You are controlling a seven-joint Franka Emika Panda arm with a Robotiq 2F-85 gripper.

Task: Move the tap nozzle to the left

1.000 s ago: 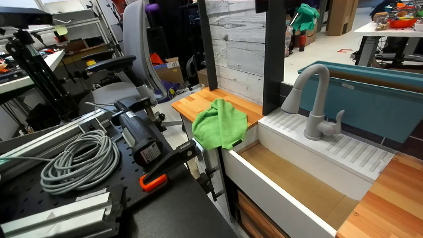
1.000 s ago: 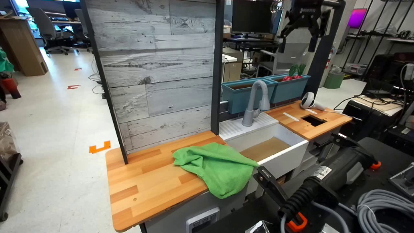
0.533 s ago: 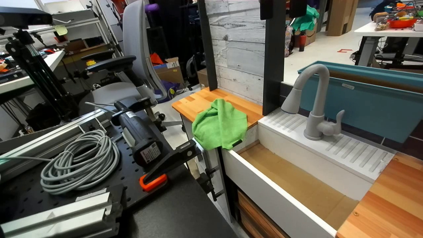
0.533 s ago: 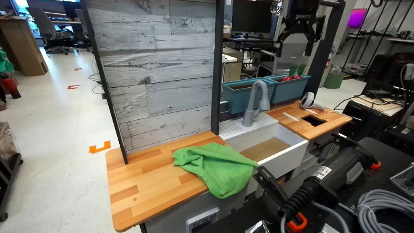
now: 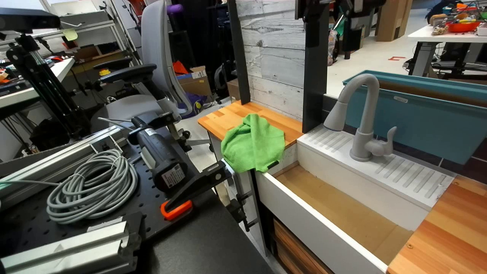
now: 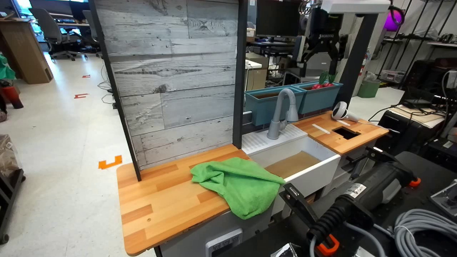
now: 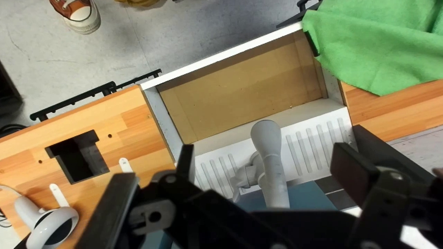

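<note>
Higher than the white sink (image 6: 310, 180) hangs the gripper (image 6: 317, 71), fingers (image 7: 351, 169) spread wide, holding nothing. The tap nozzle (image 7: 274, 166) stands on the sink's back ledge (image 7: 314, 152), below and, in the wrist view, between the fingers, its long axis crossing their gap.

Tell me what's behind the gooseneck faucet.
In both exterior views, a teal planter box stands behind the gooseneck faucet, something brown showing inside it. In each, the faucet covers a strip of that planter box, which cannot be seen.

The tap nozzle (image 5: 368, 114) is grey, the cloth (image 5: 253, 144) plain green.
</note>
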